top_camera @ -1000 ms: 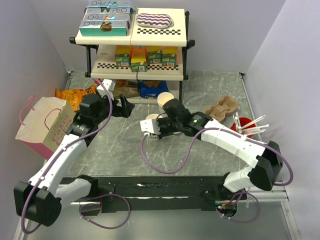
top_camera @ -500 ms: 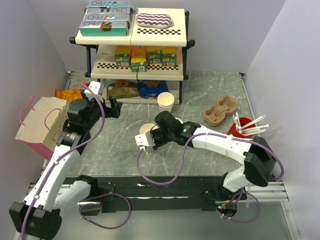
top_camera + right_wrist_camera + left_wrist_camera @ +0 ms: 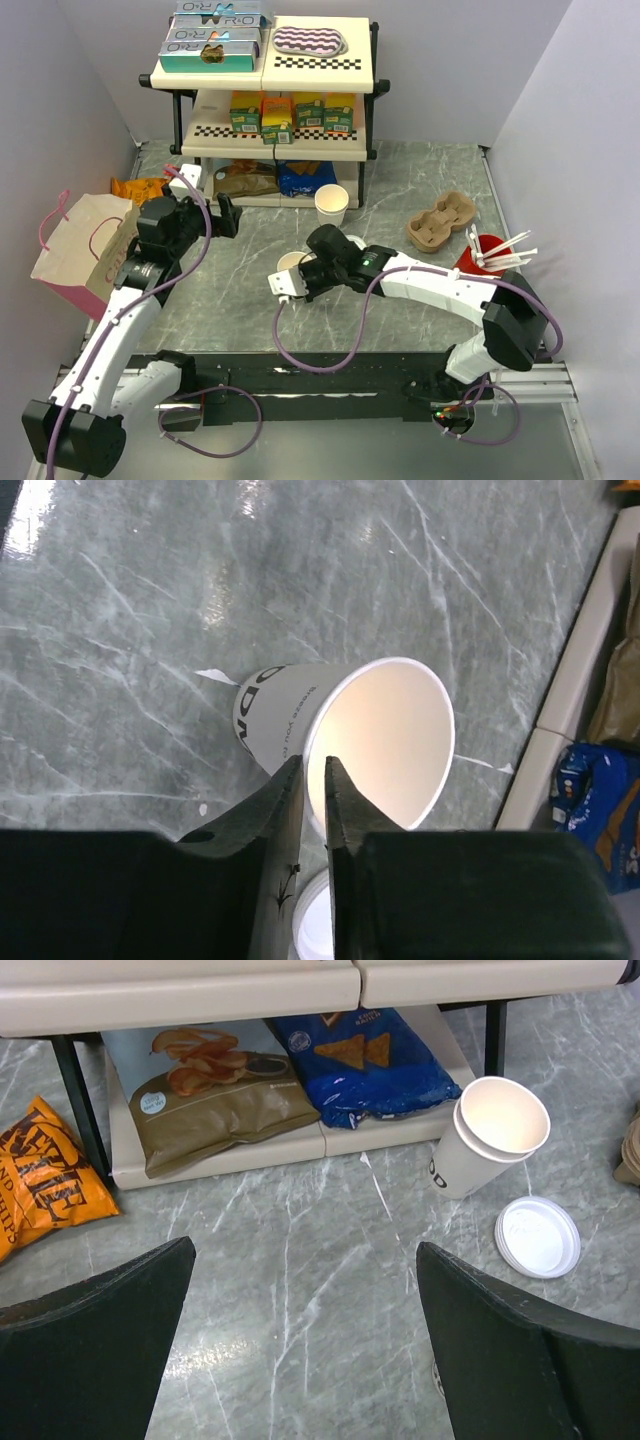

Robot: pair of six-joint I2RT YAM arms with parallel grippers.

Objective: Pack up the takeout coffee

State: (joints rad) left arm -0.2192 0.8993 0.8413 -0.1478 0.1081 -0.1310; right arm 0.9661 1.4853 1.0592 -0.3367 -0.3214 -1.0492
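Observation:
The takeout coffee cup [image 3: 292, 261] [image 3: 385, 730] is cream paper with dark print, and its mouth is uncovered. It stands on the marble table at centre. My right gripper [image 3: 294, 273] [image 3: 313, 761] straddles its near rim, one finger outside the wall and one inside, the jaws a narrow gap apart. A white lid [image 3: 314, 925] [image 3: 538, 1237] lies flat on the table under the right fingers. My left gripper [image 3: 227, 214] [image 3: 305, 1250] hovers wide open over bare table to the left, holding nothing.
A stack of lidless cups [image 3: 331, 203] [image 3: 490, 1135] stands by the shelf leg. A paper bag [image 3: 85, 250] lies at the left wall. A cardboard cup carrier [image 3: 440, 220] and a red cup with straws [image 3: 485, 252] sit right. Chip bags [image 3: 200, 1080] lie under the shelf [image 3: 265, 70].
My right arm brought the cup nearer and to the left, and its jaws have just parted slightly on the rim. The left arm drew back to the left, still open.

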